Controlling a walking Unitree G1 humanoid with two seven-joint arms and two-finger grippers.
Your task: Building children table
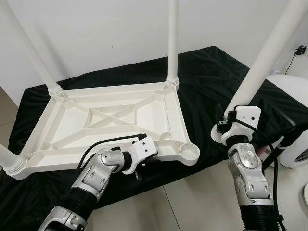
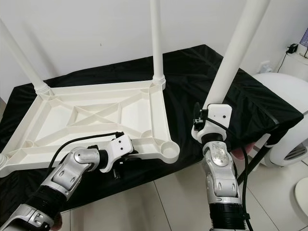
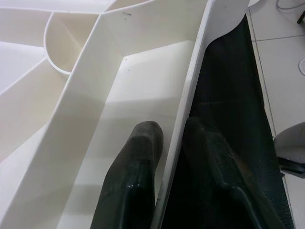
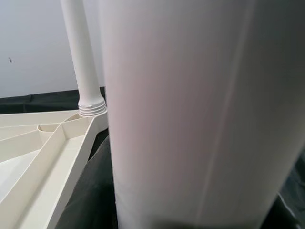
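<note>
tabletop (image 1: 120,120) white, inverted; left claw (image 3: 172,143) pinches rim; right claw (image 1: 226,120) grips loose leg (image 1: 262,57).

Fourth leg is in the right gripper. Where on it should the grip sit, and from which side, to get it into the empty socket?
Grip the loose leg near its lower end, where the right gripper sits, coming from the side away from the tabletop. The round, smooth shaft suits a sideways pinch, and a low grip probably steers the tip toward the empty socket.

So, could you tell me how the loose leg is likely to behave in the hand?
The leg looks like a smooth plastic tube, so probably stiff, light and a bit slippery. Gripped at its lower end by the right hand, it is long above, so it may lever sideways.
</note>
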